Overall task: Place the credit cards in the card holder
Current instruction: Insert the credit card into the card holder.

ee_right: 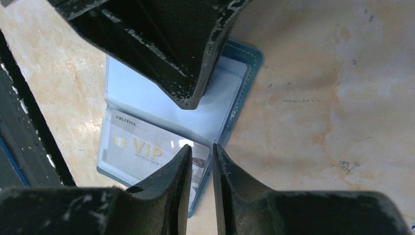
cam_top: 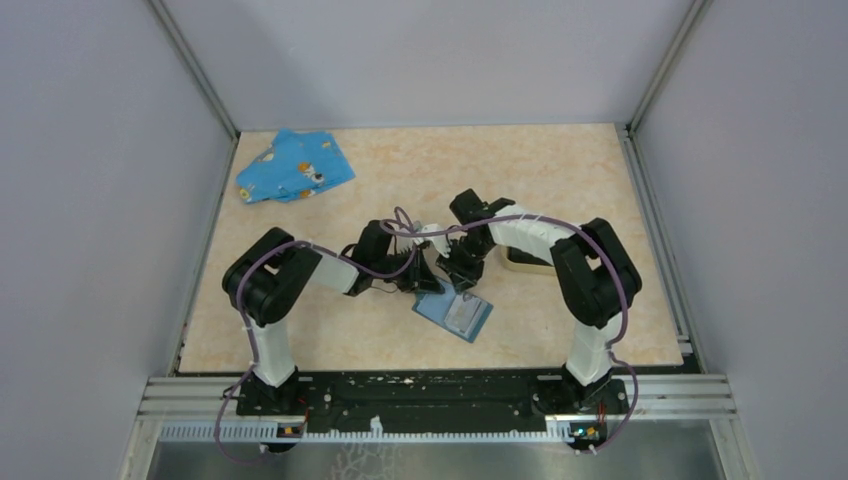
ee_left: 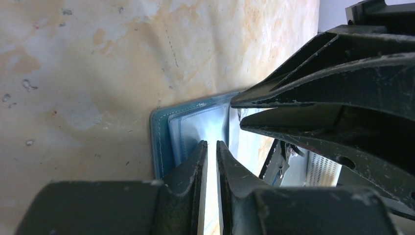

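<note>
A blue flat case [cam_top: 478, 322] lies open at the table's middle, with clear sleeves. A white credit card [ee_right: 137, 147] marked VIP sits in its near sleeve. A tan-rimmed box peeks out behind the right arm, mostly hidden. My left gripper [ee_left: 211, 143] hovers at the case's [ee_left: 161, 142] clear sleeves, jaws nearly together with a thin bright strip between. Whether it pinches a sleeve is unclear. My right gripper [ee_right: 201, 147] hangs over the case's edge [ee_right: 240, 83] by the card's corner, slightly open with nothing between its fingers. The two grippers almost touch.
A blue patterned cloth [cam_top: 295, 168] lies crumpled at the back left corner. Grey walls with metal rails close in the table on three sides. Both arms cross over the table's middle.
</note>
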`<action>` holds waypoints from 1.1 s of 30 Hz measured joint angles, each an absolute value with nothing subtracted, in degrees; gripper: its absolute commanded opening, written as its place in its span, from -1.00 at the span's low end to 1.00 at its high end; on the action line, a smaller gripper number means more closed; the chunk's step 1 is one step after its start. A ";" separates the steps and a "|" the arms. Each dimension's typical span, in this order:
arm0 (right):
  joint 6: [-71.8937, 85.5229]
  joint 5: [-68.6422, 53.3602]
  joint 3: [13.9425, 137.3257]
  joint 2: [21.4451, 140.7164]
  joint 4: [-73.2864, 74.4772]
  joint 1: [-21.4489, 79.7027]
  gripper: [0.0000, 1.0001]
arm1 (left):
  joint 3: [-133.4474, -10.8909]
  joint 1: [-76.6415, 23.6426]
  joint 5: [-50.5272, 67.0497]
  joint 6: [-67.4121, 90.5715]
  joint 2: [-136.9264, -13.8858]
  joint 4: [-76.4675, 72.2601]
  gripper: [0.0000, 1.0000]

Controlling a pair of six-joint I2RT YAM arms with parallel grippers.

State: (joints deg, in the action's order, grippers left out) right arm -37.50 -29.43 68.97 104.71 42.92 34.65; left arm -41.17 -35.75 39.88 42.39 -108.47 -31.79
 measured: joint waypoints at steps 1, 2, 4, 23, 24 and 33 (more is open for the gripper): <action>-37.78 -29.28 68.97 104.73 43.09 34.72 -0.59 | -41.17 -35.75 39.90 42.41 -108.57 -31.90 -0.63; -38.22 -29.12 68.99 104.73 43.46 34.79 -0.61 | -41.17 -35.75 39.90 42.44 -108.73 -32.14 -0.64; -39.27 -29.02 68.99 104.77 44.40 34.96 -0.64 | -41.17 -35.75 39.94 42.61 -108.99 -32.60 -0.64; -51.40 -34.46 68.42 102.28 52.82 38.41 -0.34 | -40.56 -35.94 40.12 42.94 -108.84 -34.94 -0.48; -52.86 -34.92 67.46 100.01 52.23 38.30 -0.31 | -40.56 -36.03 40.12 42.57 -108.27 -34.79 -0.45; -83.40 -36.45 47.88 74.43 51.57 37.32 -0.32 | -42.13 -37.04 40.69 37.23 -98.35 -33.17 -0.38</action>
State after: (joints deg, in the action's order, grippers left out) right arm -83.40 -36.45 47.88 74.43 51.57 37.32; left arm -42.13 -37.04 40.69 37.23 -98.35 -33.17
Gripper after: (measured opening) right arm 0.375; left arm 0.324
